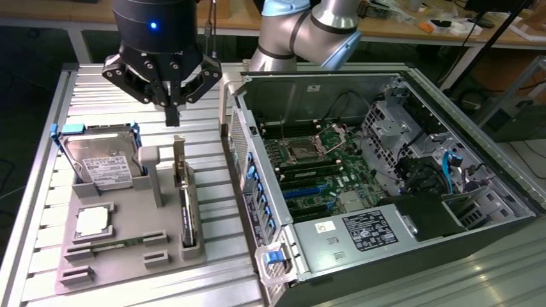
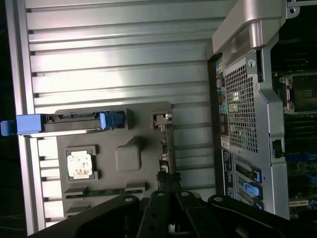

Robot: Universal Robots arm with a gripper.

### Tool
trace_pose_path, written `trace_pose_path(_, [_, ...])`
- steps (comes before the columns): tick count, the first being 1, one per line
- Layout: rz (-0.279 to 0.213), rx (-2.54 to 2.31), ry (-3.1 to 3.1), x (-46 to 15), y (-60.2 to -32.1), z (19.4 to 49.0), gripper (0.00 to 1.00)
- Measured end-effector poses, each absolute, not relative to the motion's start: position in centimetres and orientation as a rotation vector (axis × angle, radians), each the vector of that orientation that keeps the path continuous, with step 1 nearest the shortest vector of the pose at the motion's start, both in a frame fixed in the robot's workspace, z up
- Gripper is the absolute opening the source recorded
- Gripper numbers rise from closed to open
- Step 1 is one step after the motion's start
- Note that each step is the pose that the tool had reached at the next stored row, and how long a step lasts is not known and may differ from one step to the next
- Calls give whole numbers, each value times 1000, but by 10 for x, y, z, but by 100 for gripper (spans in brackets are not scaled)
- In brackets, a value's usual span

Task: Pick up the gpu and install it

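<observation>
The gpu (image 1: 186, 208) stands on its edge in a slot on the exterior view's right side of the grey holder tray (image 1: 152, 192), its silver bracket pointing up at the far end. In the wrist view the gpu (image 2: 163, 148) appears edge-on as a thin dark strip. My gripper (image 1: 172, 117) hangs high above the card, on the near side of its bracket, shut with nothing between its fingers. The gripper (image 2: 168, 182) sits over one end of the card in the wrist view. An open computer case (image 1: 477, 185) lies to the exterior view's right, motherboard (image 1: 320, 169) exposed.
On the tray also sit a silver hard drive (image 1: 102, 157) in a blue-tabbed carrier, a square processor (image 1: 92, 220) and a narrow memory stick (image 1: 111, 244). The ribbed metal table (image 1: 94, 89) carries the tray and the case. Benches with clutter stand behind.
</observation>
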State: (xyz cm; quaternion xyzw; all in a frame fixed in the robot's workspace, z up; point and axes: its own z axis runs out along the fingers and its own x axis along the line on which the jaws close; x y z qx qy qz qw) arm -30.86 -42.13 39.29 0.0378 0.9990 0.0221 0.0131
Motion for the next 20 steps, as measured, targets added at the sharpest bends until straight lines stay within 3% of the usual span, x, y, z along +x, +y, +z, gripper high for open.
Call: trace_pose_path(20, [69, 118, 3112, -322, -422, 393, 11])
